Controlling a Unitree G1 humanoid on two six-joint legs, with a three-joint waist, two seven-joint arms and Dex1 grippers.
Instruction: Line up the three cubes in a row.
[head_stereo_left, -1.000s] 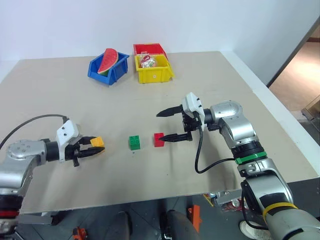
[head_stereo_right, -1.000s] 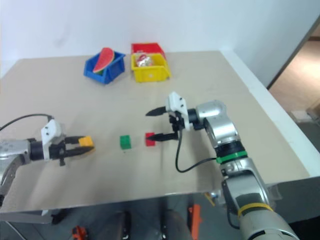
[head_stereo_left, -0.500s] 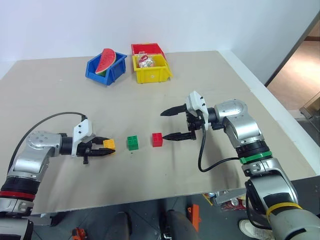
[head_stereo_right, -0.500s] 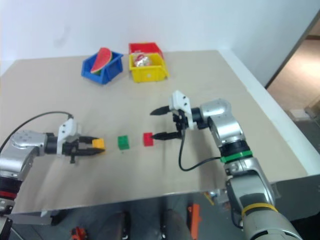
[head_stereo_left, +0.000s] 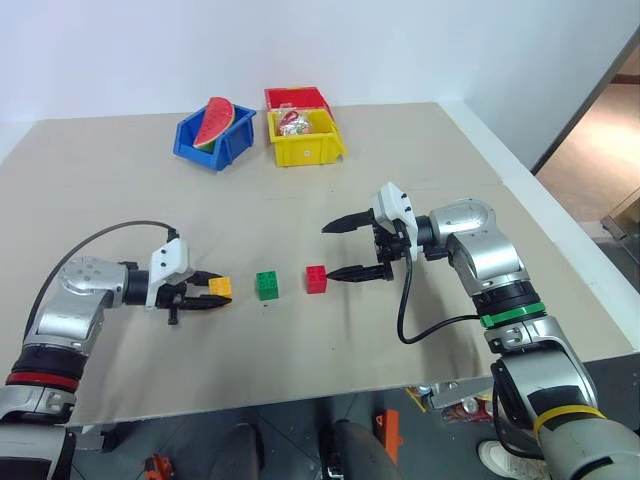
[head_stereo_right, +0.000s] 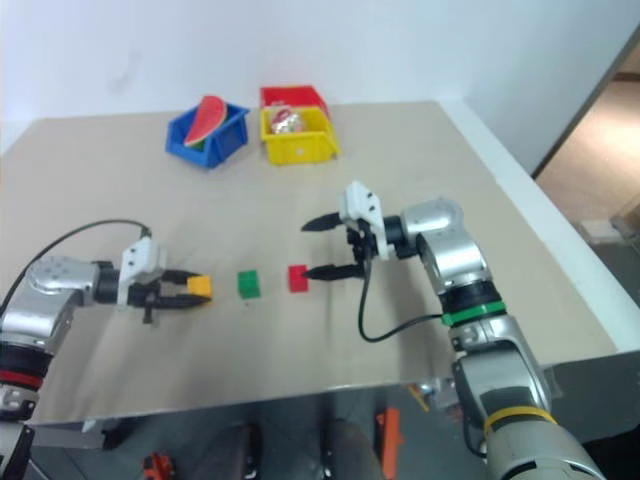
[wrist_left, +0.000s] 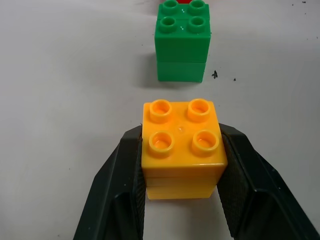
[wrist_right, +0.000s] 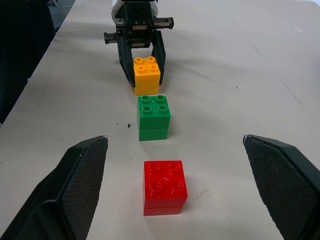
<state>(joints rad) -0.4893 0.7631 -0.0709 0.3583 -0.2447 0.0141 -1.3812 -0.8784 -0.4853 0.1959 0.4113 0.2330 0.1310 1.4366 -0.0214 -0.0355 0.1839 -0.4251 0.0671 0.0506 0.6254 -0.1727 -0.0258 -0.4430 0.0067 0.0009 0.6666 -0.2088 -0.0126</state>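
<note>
There are no words, numbers, labels or signs to read on anything here, not on any side of any thing.

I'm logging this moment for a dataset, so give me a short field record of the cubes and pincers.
yellow-orange cube: clamped in left pincer, beside the green cube
green cube: on table, middle of the line
red cube: on table, in front of right pincer
right pincer: open, holding nothing
row: three cubes roughly in line
</note>
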